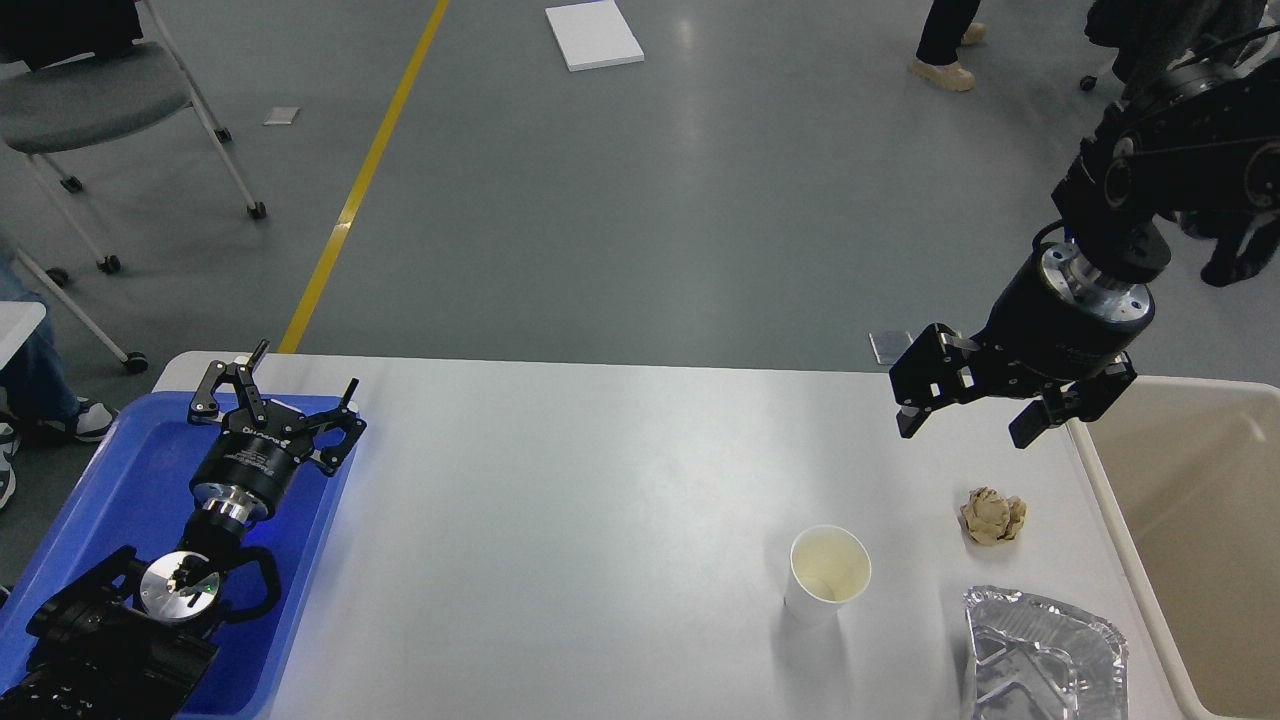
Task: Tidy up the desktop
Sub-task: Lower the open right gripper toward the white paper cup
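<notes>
Here, from the head view, my right gripper (968, 420) hangs open and empty above the white desktop (560, 500), just behind a crumpled paper ball (993, 516); my left gripper (285, 395) rests open over the blue tray (130, 480). I judge the step needs a move left and down, toward the paper cup (828, 575).

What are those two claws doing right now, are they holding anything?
Left claw: open, holding nothing, above the blue tray.
Right claw: open, holding nothing, above the desktop near the crumpled paper ball.
</notes>
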Action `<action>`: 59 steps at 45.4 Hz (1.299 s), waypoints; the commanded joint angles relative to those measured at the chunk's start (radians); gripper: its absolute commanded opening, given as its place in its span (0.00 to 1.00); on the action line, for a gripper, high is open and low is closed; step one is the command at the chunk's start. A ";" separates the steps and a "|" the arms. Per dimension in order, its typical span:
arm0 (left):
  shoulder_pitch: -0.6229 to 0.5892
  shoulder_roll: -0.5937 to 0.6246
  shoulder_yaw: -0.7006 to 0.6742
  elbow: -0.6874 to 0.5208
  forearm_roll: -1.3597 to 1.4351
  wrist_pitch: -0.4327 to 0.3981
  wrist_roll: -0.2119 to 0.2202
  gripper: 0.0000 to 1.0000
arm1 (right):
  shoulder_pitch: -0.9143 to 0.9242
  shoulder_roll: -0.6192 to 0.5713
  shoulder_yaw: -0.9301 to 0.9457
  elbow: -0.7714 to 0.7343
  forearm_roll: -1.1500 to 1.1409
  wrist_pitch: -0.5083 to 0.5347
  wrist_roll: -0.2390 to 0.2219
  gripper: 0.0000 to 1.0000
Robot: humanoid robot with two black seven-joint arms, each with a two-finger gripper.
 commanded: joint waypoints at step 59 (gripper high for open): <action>0.000 0.000 0.000 0.000 0.000 0.000 0.000 1.00 | -0.467 0.010 0.177 -0.043 0.035 -0.448 -0.005 1.00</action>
